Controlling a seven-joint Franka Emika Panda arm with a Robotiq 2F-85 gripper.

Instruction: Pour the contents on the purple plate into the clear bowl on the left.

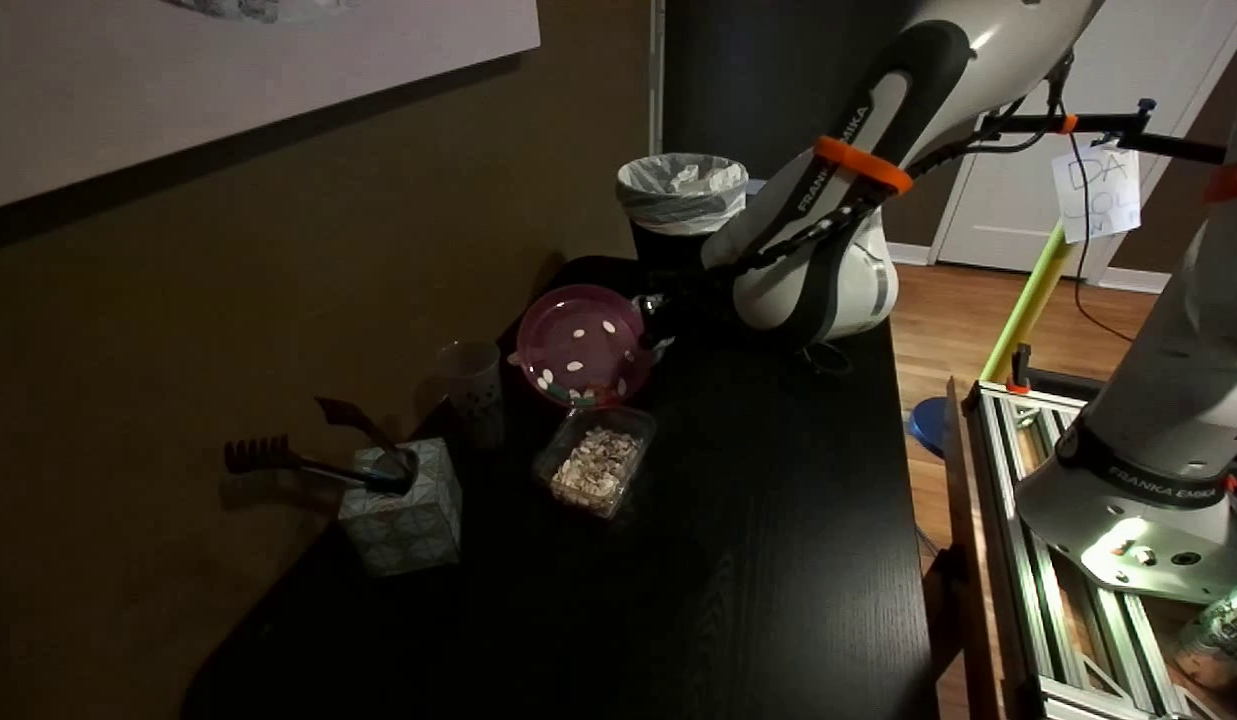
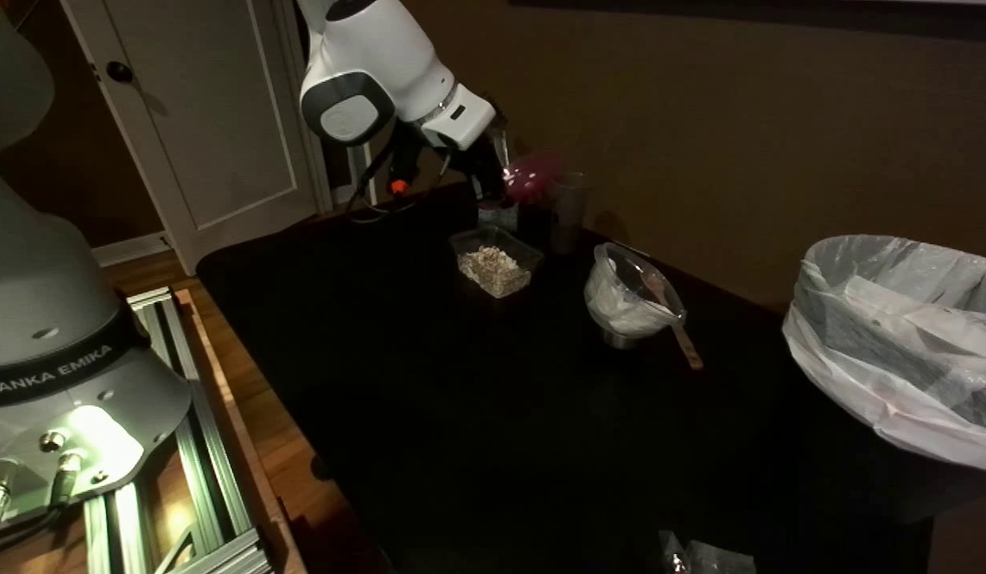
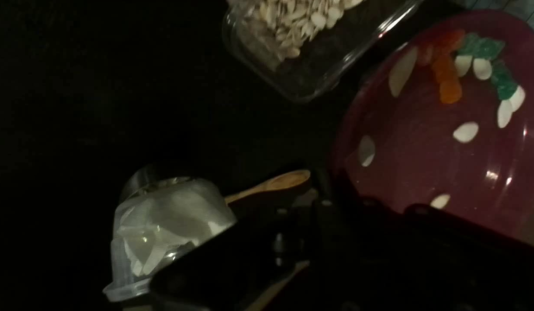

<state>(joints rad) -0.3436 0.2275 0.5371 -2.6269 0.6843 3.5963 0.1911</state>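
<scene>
On the black, faintly grained table [image 1: 778,580], an upright cup [image 1: 473,385], a patterned box [image 1: 403,520] and a low clear container [image 3: 329,58] are set near one another. A small metal base [image 2: 620,342] is placed beneath a tilted clear bowl [image 2: 604,299]; by it a wooden spoon [image 2: 688,348] is seen, its contact with the table hard to judge. In an exterior view, clear plastic [image 2: 720,560] is partly shown, cut off at the lower edge.

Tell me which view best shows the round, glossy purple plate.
The wrist view: the purple plate, though cropped, appears largest, its orange, green and white contents distinct. Both exterior views show it smaller, contents less clear.
</scene>
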